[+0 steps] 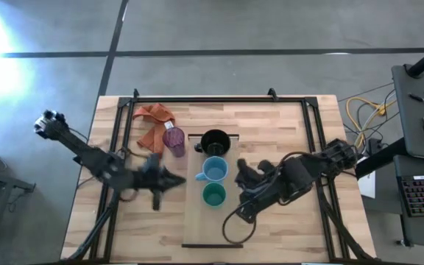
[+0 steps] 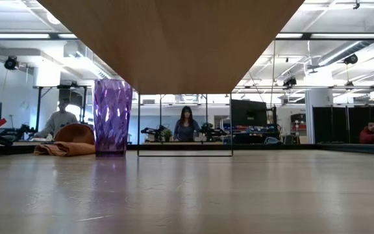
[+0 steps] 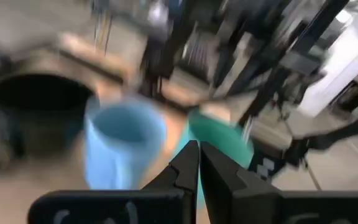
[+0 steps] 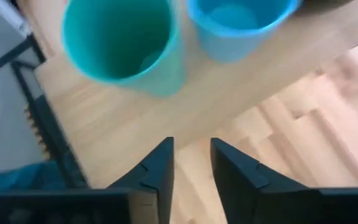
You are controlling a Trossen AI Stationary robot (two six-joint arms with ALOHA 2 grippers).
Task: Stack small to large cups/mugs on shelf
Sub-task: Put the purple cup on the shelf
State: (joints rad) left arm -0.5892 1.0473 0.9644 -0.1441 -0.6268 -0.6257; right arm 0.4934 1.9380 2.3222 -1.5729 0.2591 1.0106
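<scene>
Where the pale wooden shelf [image 1: 213,221] lies lengthwise down the middle of the table [image 1: 285,118], three vessels stand on it in a row: black mug [image 1: 215,142] at the far end, light blue mug [image 1: 215,169] next, green cup [image 1: 213,194] nearest the front, each just beside its neighbour.

Purple cup [image 1: 174,140] — upright on the tabletop, off the shelf, just beside its left edge and level with the black mug. Orange cloth [image 1: 153,124] lies crumpled against the cup's far-left side; the low view shows the purple cup [image 2: 112,117] standing with the cloth [image 2: 67,142] beside it and people seated in the room behind.

Left gripper [image 1: 179,179] — high over the table left of the shelf, tip pointing at the light blue mug, clear of it. From its wrist camera the left gripper [image 3: 199,163] has its fingers pressed together, nothing between them.

Right gripper [image 1: 240,175] — right of the shelf, near the green cup and blue mug, touching neither. Seen from its own wrist, the right gripper [image 4: 191,165] has a narrow gap between the fingers, holding nothing, with the green cup [image 4: 122,43] and blue mug [image 4: 238,25] ahead.
</scene>
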